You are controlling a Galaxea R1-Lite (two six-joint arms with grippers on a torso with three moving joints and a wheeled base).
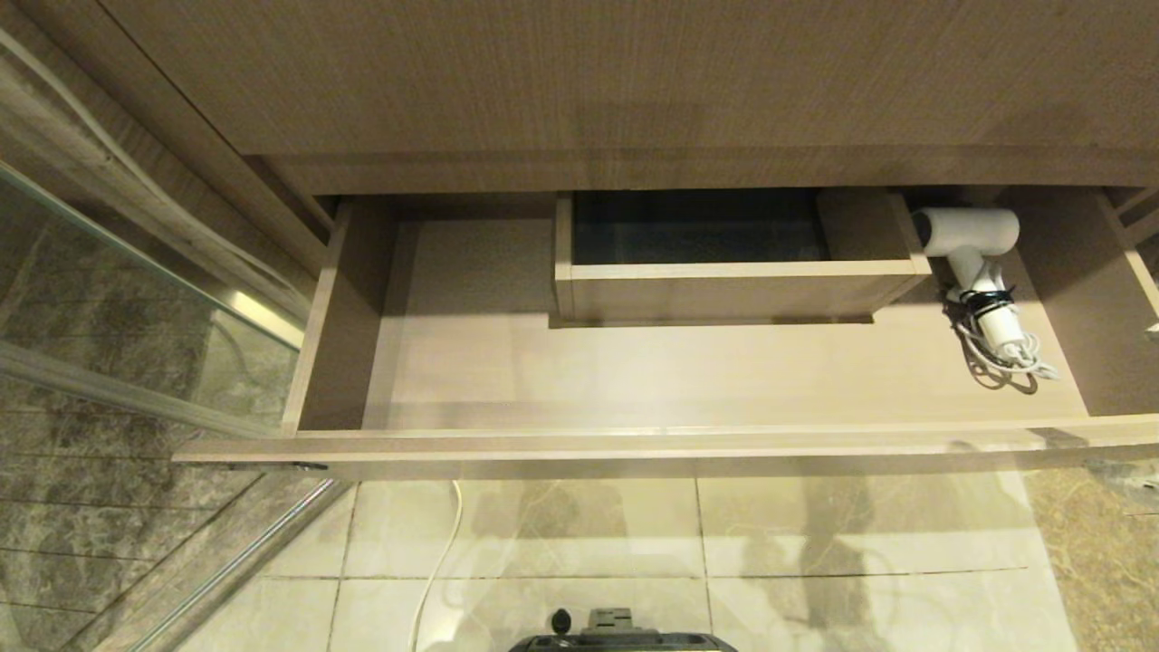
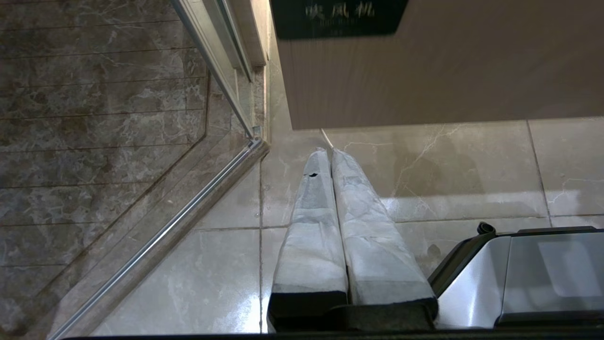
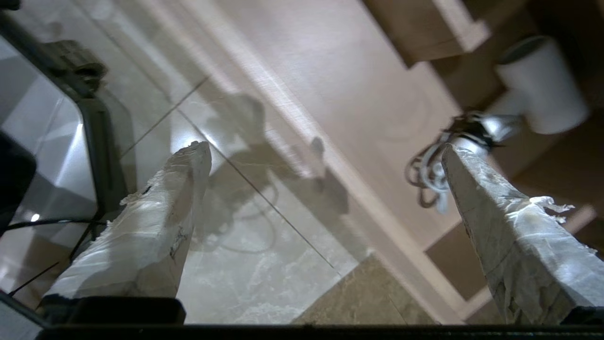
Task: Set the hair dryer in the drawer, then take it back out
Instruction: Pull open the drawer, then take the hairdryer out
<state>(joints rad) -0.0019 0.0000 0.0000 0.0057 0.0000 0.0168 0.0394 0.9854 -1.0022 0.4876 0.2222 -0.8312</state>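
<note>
A pale marble-tiled floor (image 1: 815, 543) runs under a wood-grain vanity, with a glass shower partition (image 1: 109, 299) on the robot's left. The drawer (image 1: 688, 444) stands pulled partly out, its flat front toward the robot. Inside, a raised box-like inner compartment (image 1: 733, 281) sits at the back middle.

The hair dryer (image 1: 973, 240) lies on the drawer floor at the right end, just beside that compartment. Its barrel is toward the back, its handle points toward the front, and its cord (image 1: 1010, 358) is bundled by a black tie.

The right gripper (image 3: 321, 151) hangs above the drawer's front edge with its fingers (image 3: 165, 212) spread wide and nothing between them. The left gripper (image 2: 332, 156) is parked low beside the drawer front, fingers pressed together and empty.

The dryer appears already stowed, so the step in hand looks like the retrieval. The next move calls for closing the right gripper on the drawer front and pulling the drawer further out.
</note>
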